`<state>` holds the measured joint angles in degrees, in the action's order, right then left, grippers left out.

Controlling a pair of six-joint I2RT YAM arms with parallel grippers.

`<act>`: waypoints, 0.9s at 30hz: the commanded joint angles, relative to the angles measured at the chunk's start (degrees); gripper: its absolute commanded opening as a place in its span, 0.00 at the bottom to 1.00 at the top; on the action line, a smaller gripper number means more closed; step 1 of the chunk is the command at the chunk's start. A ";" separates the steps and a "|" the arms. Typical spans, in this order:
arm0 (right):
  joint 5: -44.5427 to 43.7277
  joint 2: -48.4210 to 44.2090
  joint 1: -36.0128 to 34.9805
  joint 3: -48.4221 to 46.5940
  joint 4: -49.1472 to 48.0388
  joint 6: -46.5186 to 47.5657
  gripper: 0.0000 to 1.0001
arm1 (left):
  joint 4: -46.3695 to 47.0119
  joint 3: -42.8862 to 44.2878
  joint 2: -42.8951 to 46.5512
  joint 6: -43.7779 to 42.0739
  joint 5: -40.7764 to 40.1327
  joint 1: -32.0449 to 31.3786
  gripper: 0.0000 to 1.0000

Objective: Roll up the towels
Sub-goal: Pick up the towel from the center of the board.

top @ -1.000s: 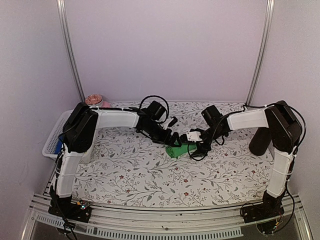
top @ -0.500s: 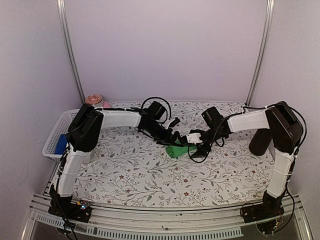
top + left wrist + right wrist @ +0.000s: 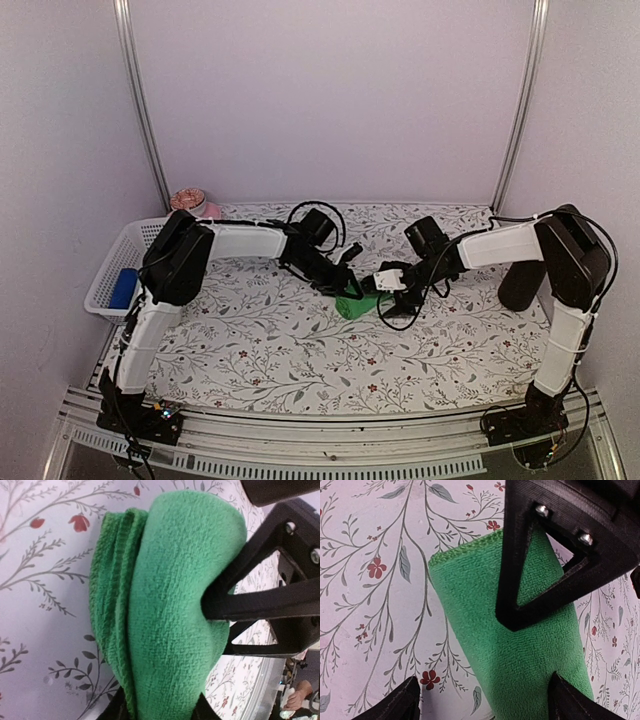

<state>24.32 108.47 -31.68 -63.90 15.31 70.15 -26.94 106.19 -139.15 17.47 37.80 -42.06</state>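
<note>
A bright green towel (image 3: pixel 356 304), rolled into a thick bundle, lies on the floral tablecloth mid-table between both arms. In the left wrist view the green towel (image 3: pixel 165 605) fills the space between my left gripper's (image 3: pixel 157 709) jaws, which press against it on both sides. My left gripper (image 3: pixel 347 284) comes at the roll from the left, the right gripper (image 3: pixel 378 297) from the right. In the right wrist view my right gripper (image 3: pixel 485 702) stands wide around the towel (image 3: pixel 520 670), one fingertip clear of it. The left gripper's black finger (image 3: pixel 555 565) crosses over the roll.
A white mesh basket (image 3: pixel 105 275) with a blue object (image 3: pixel 122 288) sits at the table's left edge. A pink bowl (image 3: pixel 192 202) stands at the back left. A dark cylinder (image 3: pixel 520 285) stands by the right arm.
My left arm has reached further right and its jaws have closed in on the green towel. The towel has bunched and shifted slightly. My right gripper has stayed wide.
</note>
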 commanded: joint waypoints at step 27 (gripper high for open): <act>-1.18 -10.42 1.44 -31.43 32.45 -26.18 0.99 | -8.18 -34.83 55.48 -1.64 -39.34 18.20 0.00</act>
<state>19.11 94.87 -29.89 -88.62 35.29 51.31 -31.88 76.86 -91.66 17.50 2.66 -30.30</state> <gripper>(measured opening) 0.989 0.117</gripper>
